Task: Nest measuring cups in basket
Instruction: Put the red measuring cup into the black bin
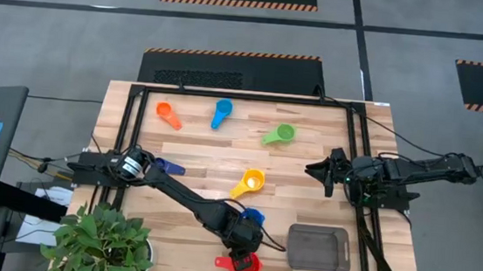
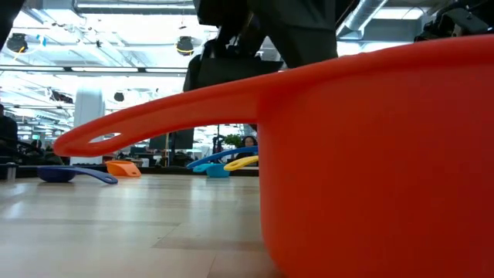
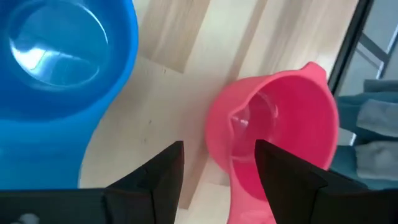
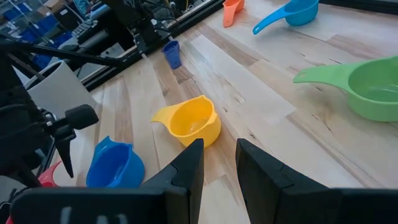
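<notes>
While the left hand (image 1: 245,245) hangs low over the near edge of the counter (image 1: 308,172), its two fingers (image 3: 155,180) stand apart with nothing between them, poised just above the rim and handle root of the red cup (image 1: 246,265), which sits upright at that edge; whether they touch it cannot be told. A larger blue cup (image 1: 253,215) stands just beside the red one, on its far side. The basket (image 1: 319,249) lies near the counter's near right corner, apart from the red cup, and no cup shows inside it. The yellow cup (image 1: 250,184) rests near the middle of the counter, the green cup (image 1: 281,135) further toward the far edge, a second blue cup (image 1: 222,112) and the orange cup (image 1: 168,114) along the far side. A small dark blue scoop (image 1: 167,167) lies by the left edge, close to the left arm. The right hand (image 1: 319,170) hovers over the right part of the counter, its fingers (image 4: 186,165) set a narrow way apart and holding nothing, facing the yellow cup.
</notes>
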{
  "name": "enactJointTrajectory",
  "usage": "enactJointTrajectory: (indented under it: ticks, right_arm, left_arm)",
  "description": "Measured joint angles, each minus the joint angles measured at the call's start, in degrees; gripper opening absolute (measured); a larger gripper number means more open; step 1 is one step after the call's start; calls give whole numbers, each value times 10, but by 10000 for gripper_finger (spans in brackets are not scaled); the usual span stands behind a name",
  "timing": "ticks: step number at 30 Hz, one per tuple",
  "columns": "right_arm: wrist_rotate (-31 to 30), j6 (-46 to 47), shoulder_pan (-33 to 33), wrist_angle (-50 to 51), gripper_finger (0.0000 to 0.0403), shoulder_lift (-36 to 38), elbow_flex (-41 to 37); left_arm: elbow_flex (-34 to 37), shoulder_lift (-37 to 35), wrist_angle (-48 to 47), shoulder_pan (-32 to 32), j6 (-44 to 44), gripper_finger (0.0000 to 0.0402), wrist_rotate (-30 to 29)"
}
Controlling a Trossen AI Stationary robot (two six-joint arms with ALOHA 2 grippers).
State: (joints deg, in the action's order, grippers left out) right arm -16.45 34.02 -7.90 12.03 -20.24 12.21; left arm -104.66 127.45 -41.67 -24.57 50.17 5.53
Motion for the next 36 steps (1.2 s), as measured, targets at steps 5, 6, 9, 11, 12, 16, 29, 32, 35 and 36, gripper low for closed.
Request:
enactJointTrajectory:
  ticks: [5, 6, 9, 11, 12, 16, 29, 32, 35, 36]
  right_arm:
    - [0, 0, 0, 0, 118, 0, 0]
    - [0, 0, 0, 0, 118, 0, 0]
    - [0, 0, 0, 0, 118, 0, 0]
    - [0, 0, 0, 0, 118, 0, 0]
    - [0, 0, 0, -1, 118, 0, 0]
    - [0, 0, 0, -1, 118, 0, 0]
    - [-1, 0, 0, -1, 118, 0, 0]
    - [-1, 0, 0, 1, 118, 0, 0]
    - [-1, 0, 0, 2, 118, 1, 0]
    - [-1, -1, 0, 2, 118, 0, 0]
  left_arm:
    - [0, 1, -1, -13, 4, 186, -30]
    - [1, 1, -1, -15, 5, 186, -38]
    - [1, 2, -1, -17, 5, 186, -47]
    - [7, 2, 7, -19, 5, 186, -50]
    - [13, 2, 12, -19, 9, 186, -51]
    - [24, 3, 15, -20, 29, 186, -52]
    - [27, 20, 24, -17, 12, 135, -12]
    - [27, 32, 35, -17, 20, 91, 24]
    - [24, 42, 54, -16, 33, 33, 29]
    - [23, 42, 48, -15, 32, 17, 23]
